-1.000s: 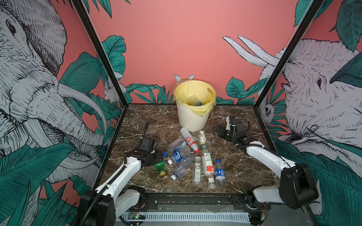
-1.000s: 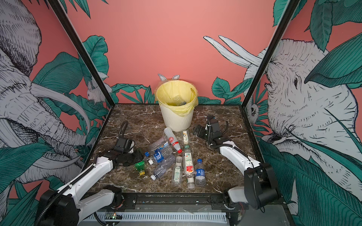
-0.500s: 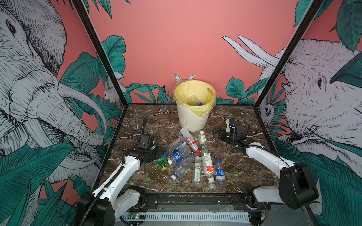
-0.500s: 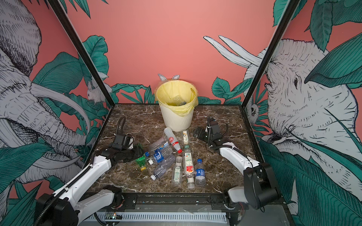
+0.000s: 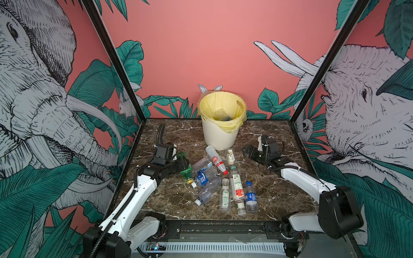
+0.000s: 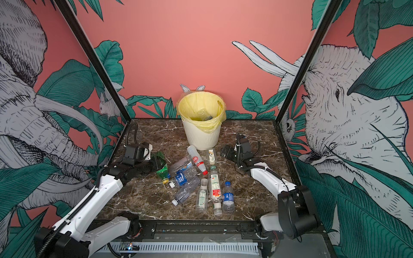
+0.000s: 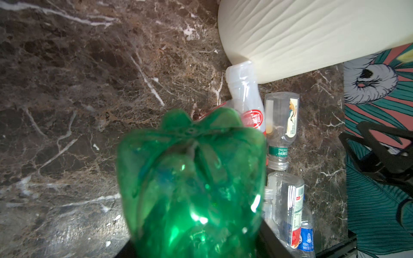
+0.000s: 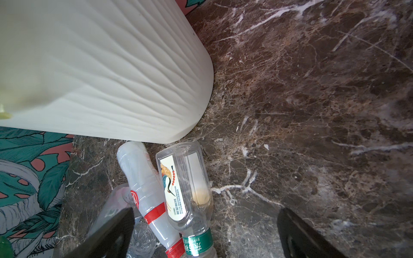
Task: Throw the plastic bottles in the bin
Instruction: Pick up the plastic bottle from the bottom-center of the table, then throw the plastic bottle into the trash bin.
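Note:
My left gripper (image 5: 183, 164) is shut on a green bottle (image 5: 185, 172) with a yellow cap and holds it tilted above the table, cap end down, left of the pile. In the left wrist view the green bottle (image 7: 192, 185) fills the middle and hides the fingertips. Several other plastic bottles (image 5: 214, 178) lie in a heap at the table's centre in both top views. The cream ribbed bin (image 5: 220, 134) with a yellow liner stands at the back, with bottles inside. My right gripper (image 8: 205, 214) is open, low beside the bin, over a clear crane-label bottle (image 8: 185, 185).
A white bottle with a red label (image 5: 215, 158) lies against the bin's foot. Clear bottles with blue, green and red labels (image 6: 214, 189) reach toward the front edge. Painted walls close the table (image 5: 279, 189) on three sides; a black rail runs along the front.
The left gripper has lifted the green bottle off the table and carried it back, toward the bin. The right arm has barely moved and stays open.

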